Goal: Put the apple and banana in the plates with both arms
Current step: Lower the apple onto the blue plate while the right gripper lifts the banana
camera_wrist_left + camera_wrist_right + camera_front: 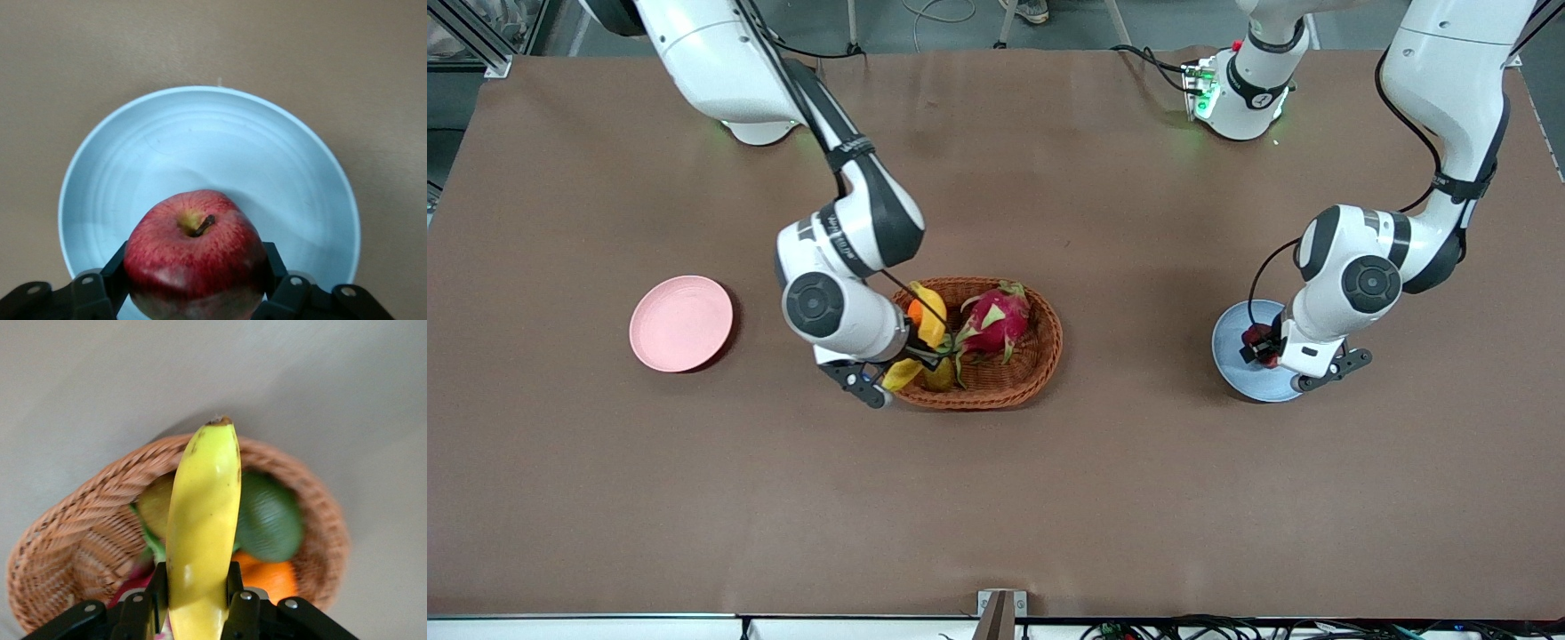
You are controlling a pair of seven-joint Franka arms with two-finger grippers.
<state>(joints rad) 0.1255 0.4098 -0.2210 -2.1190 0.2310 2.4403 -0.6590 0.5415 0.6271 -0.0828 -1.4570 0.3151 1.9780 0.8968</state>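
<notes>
1. Gripping the apple (193, 257) between closed jaws, the left gripper (1272, 348) hangs over the light blue plate (1232, 364), apparently so a release would drop the fruit onto it.
2. Clamped on the banana (200, 533), the right gripper (898, 360) is over the wicker basket (1040, 364), at the rim toward the right arm's end.
3. Toward that end the pink plate (681, 322) lies bare, probably the banana's destination.

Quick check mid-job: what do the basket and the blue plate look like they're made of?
The basket looks like woven brown wicker: interlaced strands and a braided rim show, matte finish. The blue plate looks like smooth moulded plastic, probably: even pale colour, faint concentric rings and a soft sheen, though glazed ceramic can't be ruled out.
</notes>
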